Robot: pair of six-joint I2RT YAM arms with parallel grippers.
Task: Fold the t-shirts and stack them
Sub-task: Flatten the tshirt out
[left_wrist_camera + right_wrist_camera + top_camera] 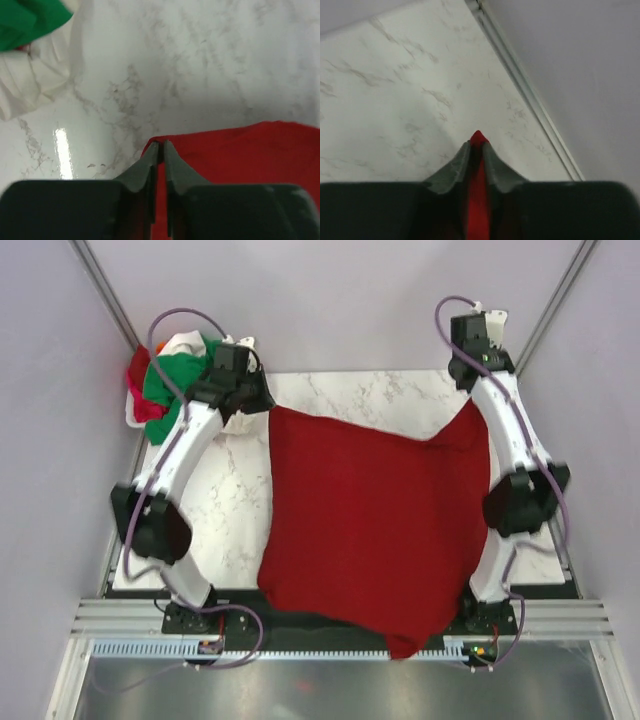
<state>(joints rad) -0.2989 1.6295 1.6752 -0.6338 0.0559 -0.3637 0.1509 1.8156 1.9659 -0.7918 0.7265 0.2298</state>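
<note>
At the far left corner of the marble table (230,510), a green t-shirt (170,375), a white t-shirt (30,85) and a pinkish-red t-shirt (138,368) lay bunched in one loose heap, unfolded, apparently waiting their turn out of the work area.

Just right of the heap, the left gripper (159,147) was pressed together on a far corner of the dark red t-shirt (375,520), the cloth pinched thin between its fingers, well above the tabletop. The shirt spread across the middle of the table as one broad sheet. Its far edge sagged between the two arms, and its near hem spilled over the table's front edge onto the mounting rails.

On the right, the right gripper (477,140) was likewise clamped shut on the opposite far corner, a sliver of red showing between its fingertips, near the table's right rim and the wall. Holding both far corners at once looked like a way to stretch the garment flat and square before the first fold; the overhanging hem suggested it needed drawing farther onto the table. Folding seemed barely begun, and nothing was stacked.

No brand, label or writing could be read in any view, and no tag showed on the dark red cloth.
</note>
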